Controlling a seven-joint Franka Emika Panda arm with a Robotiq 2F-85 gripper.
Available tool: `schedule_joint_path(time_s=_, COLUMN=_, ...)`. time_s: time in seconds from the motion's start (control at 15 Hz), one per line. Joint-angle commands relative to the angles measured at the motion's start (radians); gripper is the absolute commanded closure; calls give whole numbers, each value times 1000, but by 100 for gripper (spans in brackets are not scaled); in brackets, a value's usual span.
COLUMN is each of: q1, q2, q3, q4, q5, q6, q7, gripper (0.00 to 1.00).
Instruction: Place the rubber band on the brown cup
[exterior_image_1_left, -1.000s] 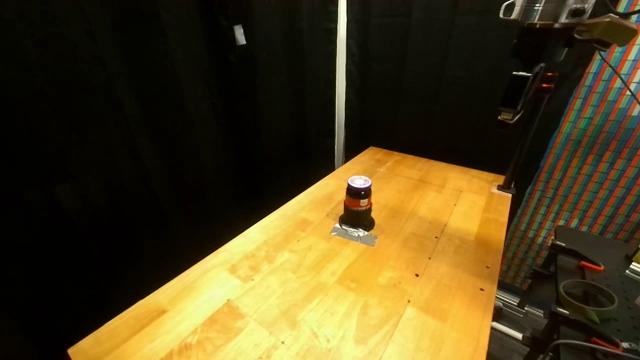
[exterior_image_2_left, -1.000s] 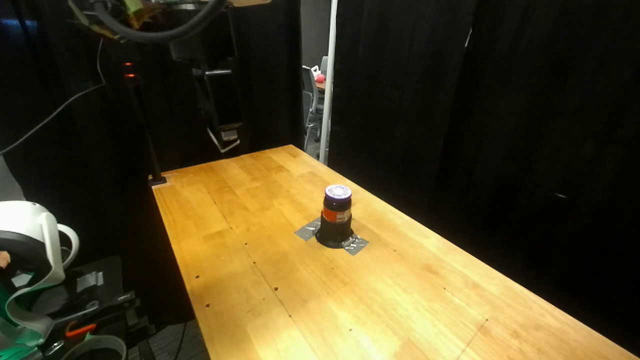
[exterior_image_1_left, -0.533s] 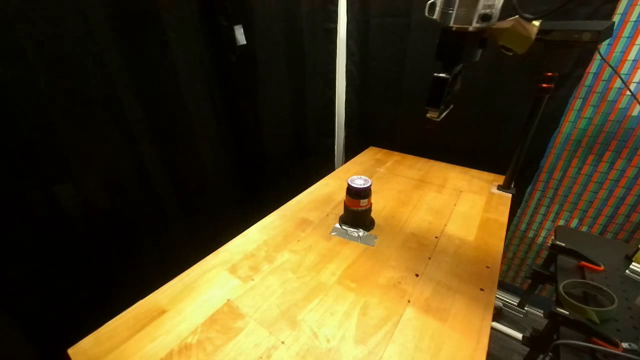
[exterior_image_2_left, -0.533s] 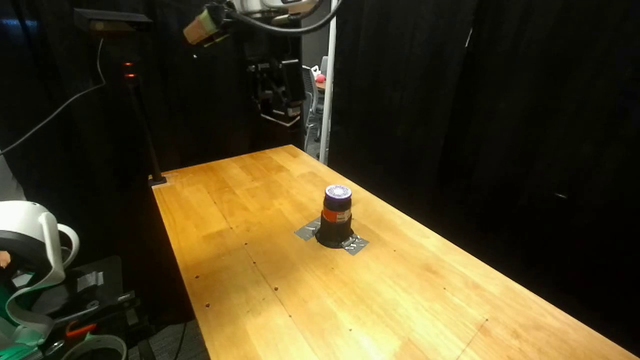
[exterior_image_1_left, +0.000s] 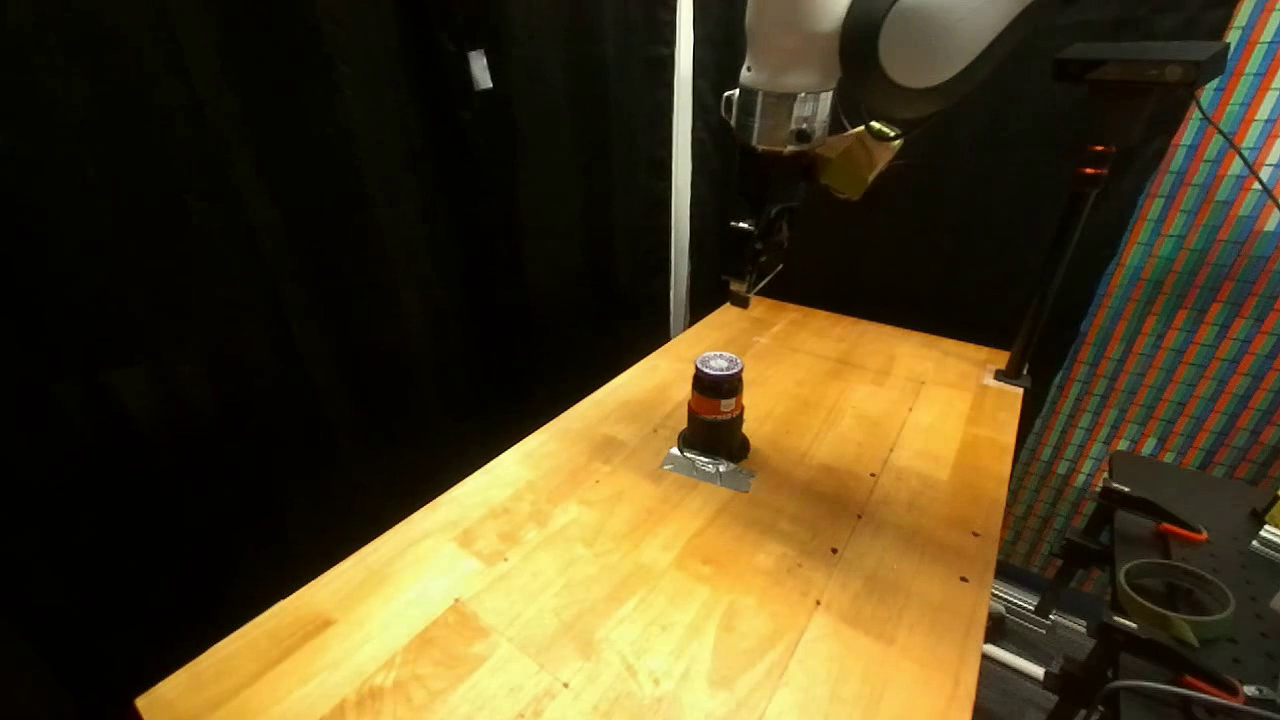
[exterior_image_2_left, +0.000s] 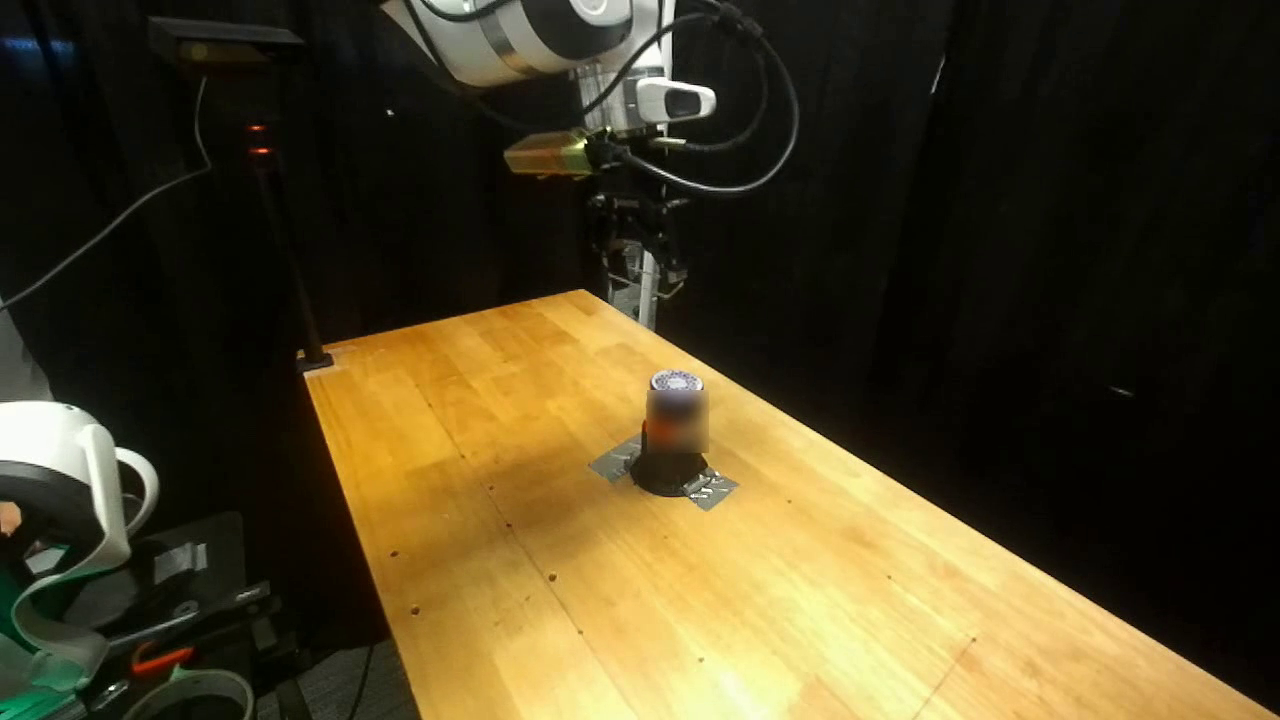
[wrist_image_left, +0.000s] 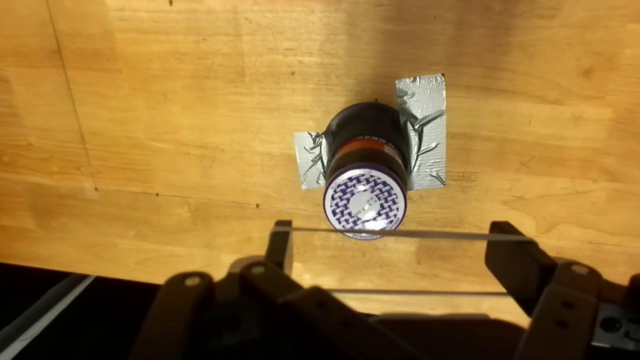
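The brown cup (exterior_image_1_left: 717, 402) is a short dark jar with a reddish-orange label and a purple-and-white top. It stands upright in a black base (exterior_image_1_left: 715, 437) on the wooden table. It shows blurred in an exterior view (exterior_image_2_left: 675, 420) and from above in the wrist view (wrist_image_left: 365, 200). My gripper (wrist_image_left: 393, 228) is open, its fingers wide apart. The rubber band (wrist_image_left: 440, 234) is stretched around both fingers, with two strands across the gap; the front strand crosses the near edge of the cup's top in the wrist view. In both exterior views the gripper (exterior_image_1_left: 752, 290) (exterior_image_2_left: 645, 278) hangs above and beyond the cup, apart from it.
Silver tape (wrist_image_left: 425, 135) holds the base to the table (exterior_image_1_left: 600, 560) on two sides. A black pole (exterior_image_1_left: 1058, 260) with a camera stands at the table's far corner. A side cart with a tape roll (exterior_image_1_left: 1175, 595) stands beside the table. Dark curtains hang around.
The arm has swung across toward the cup and come down, leftward in one exterior picture and rightward in another. The band stays on the fingers. The cup has not moved.
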Motion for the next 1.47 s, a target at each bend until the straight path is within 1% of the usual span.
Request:
schedule_joint_path(time_s=0.0, q1=35, q2=131, q3=-45, q4=131, q5=34, q6=-11, q7=-34, gripper=0)
schedule_joint_path(time_s=0.27, q1=51, q2=230, q3=-78, q4=204, q5=43, q6=1, q7=-43, gripper=0)
schedule_joint_path(time_s=0.53, q1=51, q2=312, q3=-91, q4=269, q5=89, q6=-7, q7=-55, gripper=0)
schedule_joint_path(time_s=0.93, q1=57, q2=400, q3=-107, q4=346, q5=126, q6=-2, q7=-51, gripper=0)
schedule_joint_path(time_s=1.4, q1=56, q2=480, q3=-128, q4=419, q5=136, q6=-23, q7=-49, gripper=0)
